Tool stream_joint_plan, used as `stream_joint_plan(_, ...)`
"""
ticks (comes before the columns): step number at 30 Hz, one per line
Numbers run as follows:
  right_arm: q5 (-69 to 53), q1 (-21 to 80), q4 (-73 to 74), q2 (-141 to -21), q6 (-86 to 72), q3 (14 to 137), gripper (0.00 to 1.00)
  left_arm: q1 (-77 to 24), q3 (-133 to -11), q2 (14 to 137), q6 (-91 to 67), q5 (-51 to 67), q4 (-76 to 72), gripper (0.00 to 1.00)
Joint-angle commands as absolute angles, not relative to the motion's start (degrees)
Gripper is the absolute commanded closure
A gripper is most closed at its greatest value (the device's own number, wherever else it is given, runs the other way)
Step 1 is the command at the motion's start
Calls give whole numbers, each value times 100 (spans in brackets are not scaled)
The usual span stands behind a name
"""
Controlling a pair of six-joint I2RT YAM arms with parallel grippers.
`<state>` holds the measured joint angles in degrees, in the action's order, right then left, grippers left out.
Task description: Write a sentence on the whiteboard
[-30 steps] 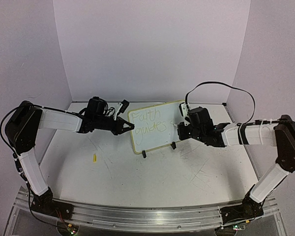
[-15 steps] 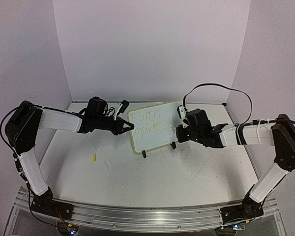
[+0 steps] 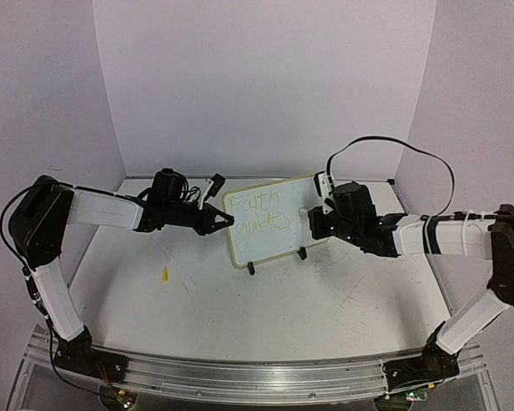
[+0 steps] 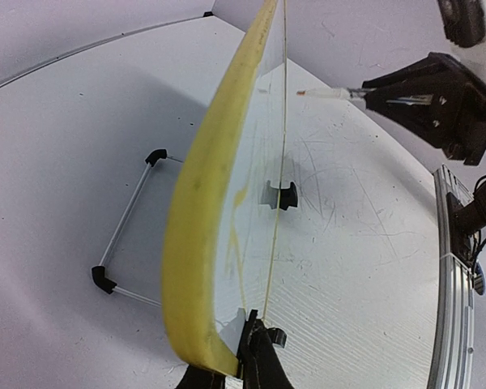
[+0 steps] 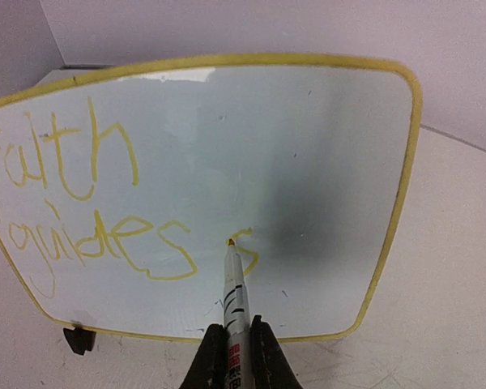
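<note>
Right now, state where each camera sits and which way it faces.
Top external: above and behind the bases, looking down on the table and the whiteboard; both arms show.
Left wrist: at the board's left edge, looking along it toward the right arm; the left pincer shows, clamping the rim.
Right wrist: facing the board's written face; the right pincer shows, holding the marker.
Shared: both wrist views show the marker tip by the board.

white table (image 3: 265, 317) pretty scuffed up, grey scratch marks all over. tiny yellow bit (image 3: 164, 275) lying on it, left side, on its own. pale purple walls (image 3: 265, 86) round three sides. metal rail (image 3: 248, 377) along near edge
</note>
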<state>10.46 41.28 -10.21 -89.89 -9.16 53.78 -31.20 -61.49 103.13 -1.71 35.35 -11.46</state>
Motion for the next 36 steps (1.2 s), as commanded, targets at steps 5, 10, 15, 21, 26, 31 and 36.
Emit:
stream_joint_plan(5, 1437, 3978, -1187, -8738, -788, 5484, 100, -2967, -6204, 10432, 437, 2159, -672, 100)
stream_joint_plan(10, 1368, 3958, -1170, -8917, -773, 5614, 100, -2962, -6194, 10392, 445, 2139, -672, 100)
stream_joint_plan(15, 1385, 3946, -1177, -8984, -737, 5653, 100, -2962, -6198, 10412, 459, 2147, -669, 100)
stream_joint_plan(21, 1389, 3947, -1255, -9033, -717, 5712, 100, -2964, -6202, 10436, 459, 2153, -672, 100)
stream_joint_plan(26, 1410, 3946, -1272, -9157, -704, 5834, 100, -2962, -6200, 10441, 464, 2145, -671, 100)
stream_joint_plan(31, 1401, 3946, -1274, -9232, -714, 5836, 100, -2963, -6199, 10438, 466, 2147, -674, 100)
stream_joint_plan(36, 1344, 3946, -1221, -9203, -756, 5730, 100, -2962, -6200, 10436, 468, 2154, -672, 100)
